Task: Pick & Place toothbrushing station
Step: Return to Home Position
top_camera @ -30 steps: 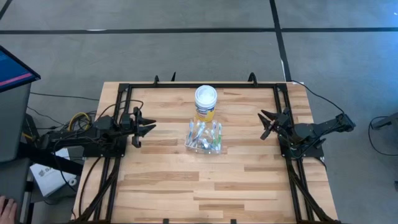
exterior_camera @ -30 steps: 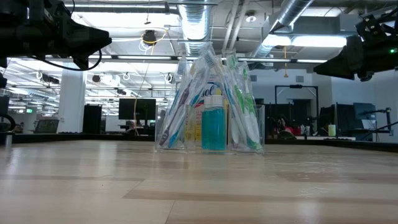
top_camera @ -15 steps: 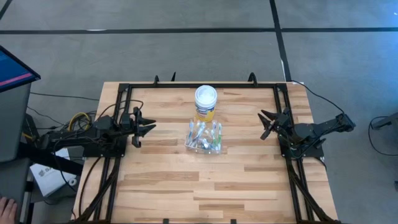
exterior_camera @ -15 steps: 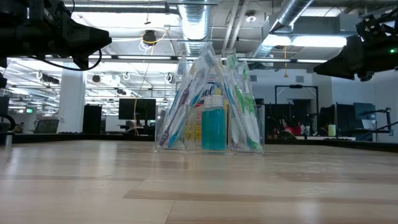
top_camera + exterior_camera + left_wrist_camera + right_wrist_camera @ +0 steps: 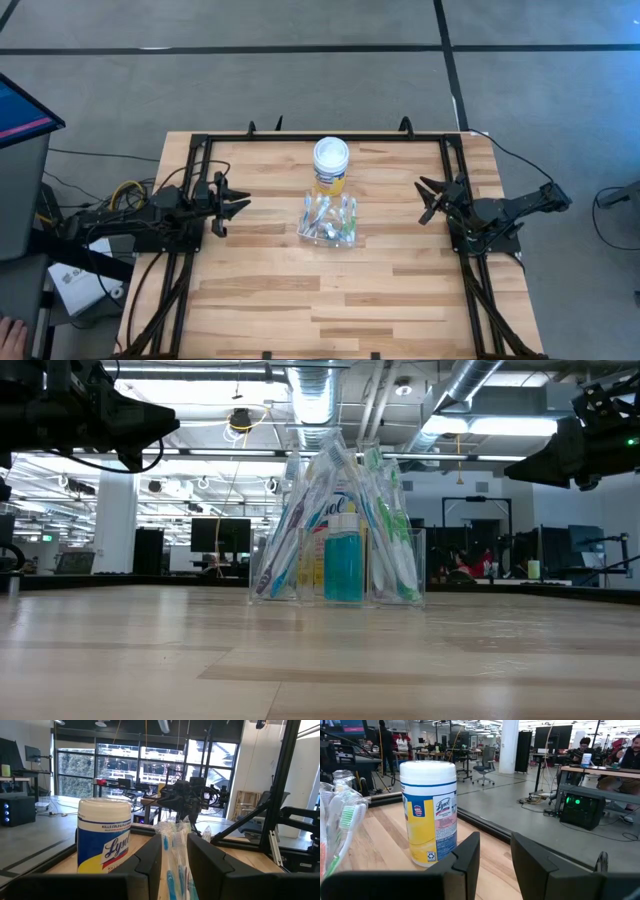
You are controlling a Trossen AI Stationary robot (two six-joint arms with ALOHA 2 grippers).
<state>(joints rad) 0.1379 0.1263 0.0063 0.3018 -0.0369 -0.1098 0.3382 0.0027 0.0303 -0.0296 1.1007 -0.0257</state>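
A clear plastic cup (image 5: 328, 226) of slim toothbrushes (image 5: 385, 510) stands central on the planked wooden desk (image 5: 260, 290). Left fingers (image 5: 150, 861) and right fingers (image 5: 468, 857), at the side edges, are apart, empty.

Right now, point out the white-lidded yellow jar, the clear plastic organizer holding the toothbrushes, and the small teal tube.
White-lidded yellow jar (image 5: 331, 155): high view, on its lid.
Clear plastic organizer (image 5: 420, 566): low view, on its side wall.
Small teal tube (image 5: 344, 565): low view, on its body.

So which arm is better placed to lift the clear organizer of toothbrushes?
Left, probably: the left end effector points straight at the clear plastic organizer of toothbrushes; the right end effector points beside it.
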